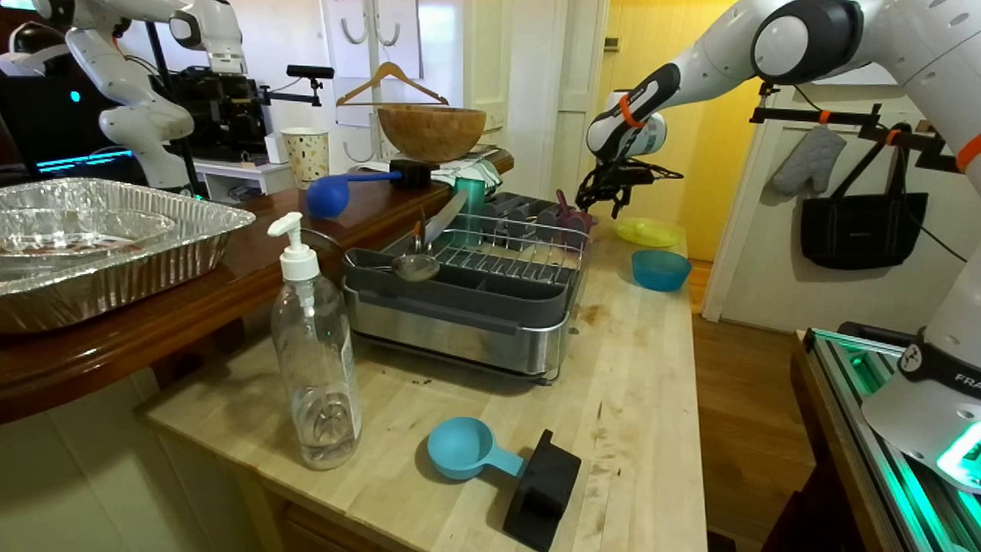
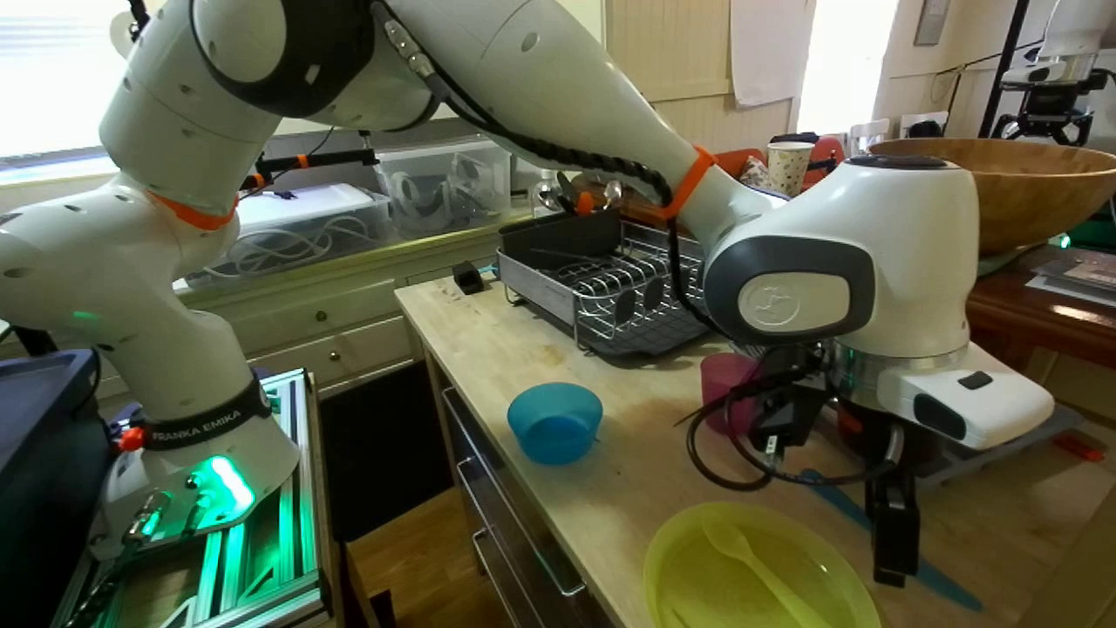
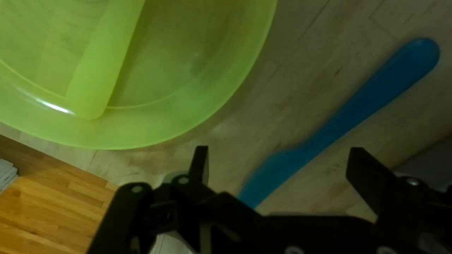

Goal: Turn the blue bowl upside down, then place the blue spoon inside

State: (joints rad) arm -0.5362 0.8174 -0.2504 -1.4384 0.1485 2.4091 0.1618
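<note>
The light-blue bowl [image 1: 661,270] sits with its opening up near the table edge; it shows only in the exterior views [image 2: 555,423]. A long flat blue utensil [image 3: 353,109] lies on the table beside the yellow-green dish; it also shows in an exterior view [image 2: 946,586]. Its outline looks more like a knife than a spoon, and its lower end is hidden by my gripper in the wrist view. My gripper [image 3: 280,150] is open and empty above the utensil, with the wide part of it showing between the fingers. It also shows in an exterior view [image 2: 895,558], away from the bowl.
The yellow-green dish [image 2: 667,567] holds a yellow utensil [image 2: 758,567]. A dish rack [image 1: 460,337] and a pink cup [image 2: 724,392] stand nearby. A soap bottle [image 1: 318,383] and a light-blue scoop [image 1: 464,448] are at the table's other end. A wooden bowl [image 1: 431,132] rests on a ledge.
</note>
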